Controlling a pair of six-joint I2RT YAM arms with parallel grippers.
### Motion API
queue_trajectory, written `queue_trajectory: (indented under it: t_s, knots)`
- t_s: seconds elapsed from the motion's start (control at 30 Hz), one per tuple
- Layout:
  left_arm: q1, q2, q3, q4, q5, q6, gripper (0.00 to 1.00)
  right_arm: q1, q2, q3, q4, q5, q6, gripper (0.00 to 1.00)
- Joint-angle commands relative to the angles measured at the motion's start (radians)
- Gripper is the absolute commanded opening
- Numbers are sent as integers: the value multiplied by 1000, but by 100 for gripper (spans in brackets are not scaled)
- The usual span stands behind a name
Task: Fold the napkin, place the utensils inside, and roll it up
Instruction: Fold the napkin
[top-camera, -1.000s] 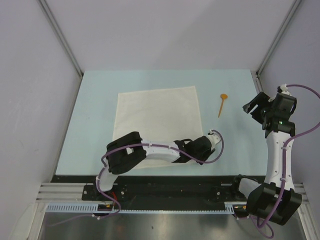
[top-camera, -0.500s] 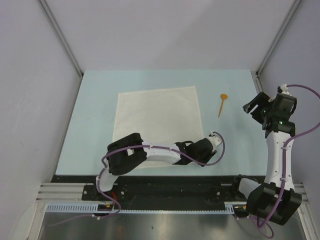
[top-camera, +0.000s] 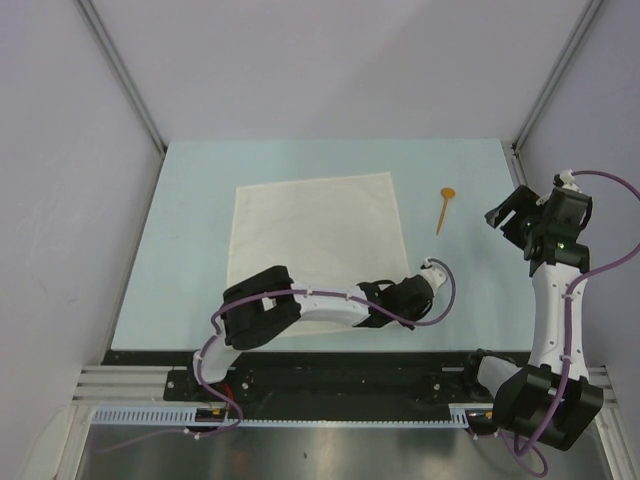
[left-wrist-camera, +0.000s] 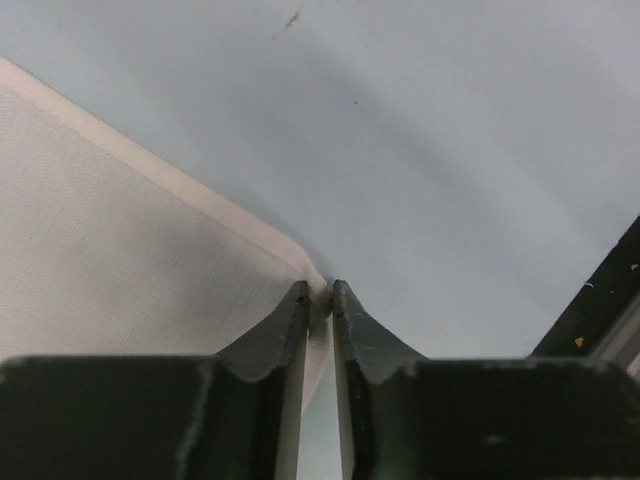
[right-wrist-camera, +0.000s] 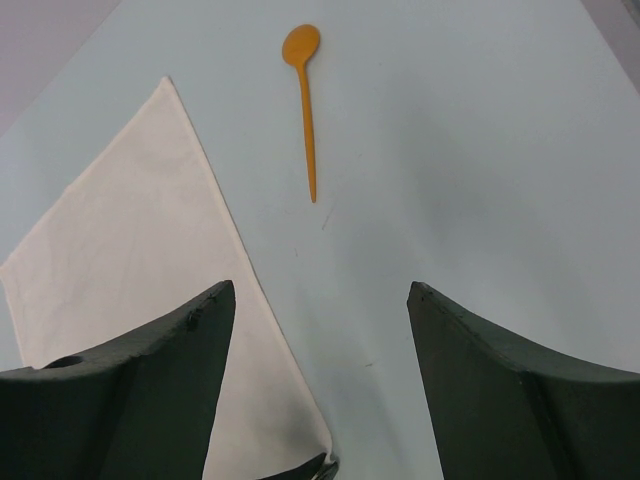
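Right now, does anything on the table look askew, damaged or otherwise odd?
Nothing stands out. The napkin lies flat and unfolded, the left hand pinching its near right corner. The orange spoon lies apart on the bare table to its right, intact. The right hand hangs open above the table.

— Where does the napkin (top-camera: 315, 240) lie?
— Flat on the table (top-camera: 190, 200), about mid-table.
— And the spoon (top-camera: 444, 208)?
— Right of the napkin's far right corner and apart from it, with its bowl at the far end.
— The grippers?
— The left gripper (left-wrist-camera: 320, 292) pinches the napkin's near right corner. The right gripper (right-wrist-camera: 320, 300) hangs right of the spoon.
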Motion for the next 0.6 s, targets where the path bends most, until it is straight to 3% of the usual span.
queue_trajectory:
  t_s: [0.0, 0.17, 0.33, 0.57]
  knots:
    - [-10, 57, 25, -103, -3, -42, 13, -6, -17, 3, 22, -2, -15, 75]
    - [-12, 52, 53, -97, 34, 0, 1, -7, -17, 1, 24, 1, -17, 75]
    - [-13, -6, 105, -46, 194, -11, 0, -7, -12, 6, 25, 9, -17, 75]
    - [51, -86, 176, -101, 259, -15, 0, -10, -6, 26, 12, 18, -18, 75]
